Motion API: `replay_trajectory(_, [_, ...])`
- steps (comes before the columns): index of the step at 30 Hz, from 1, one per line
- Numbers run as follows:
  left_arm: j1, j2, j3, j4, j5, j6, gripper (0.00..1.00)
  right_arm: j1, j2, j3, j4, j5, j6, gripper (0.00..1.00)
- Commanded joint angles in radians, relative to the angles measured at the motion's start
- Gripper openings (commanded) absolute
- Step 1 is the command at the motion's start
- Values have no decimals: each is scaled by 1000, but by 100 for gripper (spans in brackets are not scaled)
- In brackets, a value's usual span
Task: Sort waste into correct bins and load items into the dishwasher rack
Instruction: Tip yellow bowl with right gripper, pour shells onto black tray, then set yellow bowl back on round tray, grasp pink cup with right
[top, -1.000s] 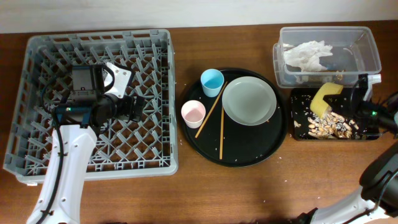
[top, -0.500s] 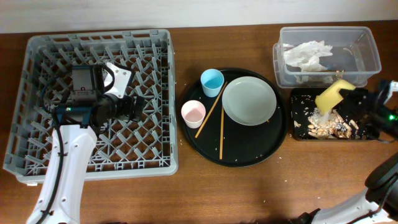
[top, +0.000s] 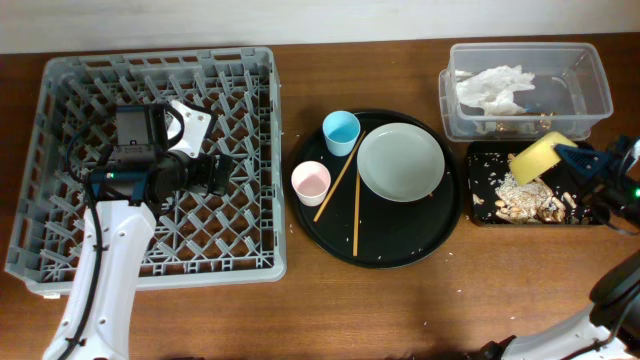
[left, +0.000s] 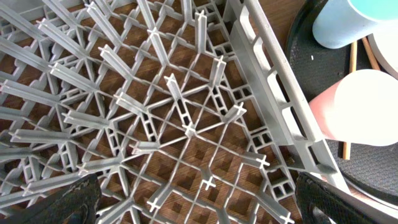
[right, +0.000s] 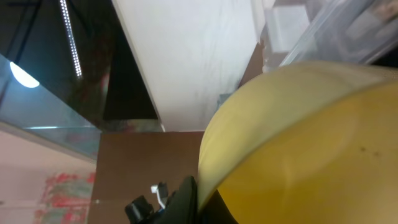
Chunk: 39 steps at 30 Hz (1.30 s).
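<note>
My right jaws grip the tilted yellow bowl (top: 537, 158) over the shallow black rectangular tray (top: 484, 172), beige crumbly scraps (top: 525, 200) beneath. My left jaws hang wide above the grey pegged crate (top: 60, 90). Swinging off tilted could shed any clinging crumbs onto the desk (top: 420, 300).

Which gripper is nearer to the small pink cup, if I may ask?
Left. The left gripper is over the dishwasher rack, beside the pink cup; the right gripper holds the yellow bowl far beyond the plate.
</note>
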Motion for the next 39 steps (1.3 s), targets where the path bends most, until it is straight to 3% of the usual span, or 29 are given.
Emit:
replay_trajectory(1, [6,1,16,2,14,-10,99,110,-161,-5,-61,16,-175,4])
replay_trajectory(3, [6,1,16,2,14,-10,99,227,-285,-4,-75,156,-174,4])
replay_trajectory(6, [6,1,16,2,14,-10,99,444,-463,-2,-79,487,-59,4])
replay_trajectory(9, [6,2,16,2,14,-10,99,762,-583,-2,-121,977,122,4])
replay_trajectory(14, [6,1,16,2,14,-9,99,1181,-483,-5,-171,1374,336,4])
replay_trajectory(17, [6,2,16,2,14,-9,99,1328,-343,-6,-176,1482,403,4])
replay_trajectory(22, [6,1,16,2,14,-9,99,1363,-87,-6,-93,1537,384,4])
replay_trajectory(26, [6,2,16,-9,25,-10,99,1363,-15,-6,-63,1534,379,6])
replay_trajectory(27, [6,2,16,-24,26,-10,99,1363,-12,-6,-64,1534,379,21])
replay_trajectory(28, [6,2,16,-24,32,-10,99,1363,-12,-6,-64,1534,379,27])
replay_trajectory(33, [2,1,16,-32,244,-10,99,1270,-90,147,-208,1418,374,34])
replay_trajectory(34, [-9,1,16,-32,244,-33,99,1243,-124,219,-250,1399,356,43])
replay_trajectory(36, [-32,1,29,-32,242,-77,99,1225,-151,322,-258,1366,334,74])
replay_trajectory(37, [-34,1,57,-32,242,-124,99,1228,-151,368,-206,1329,334,82])
replay_trajectory(39, [-34,-5,120,-40,242,-187,99,1243,-138,368,-77,1286,400,76])
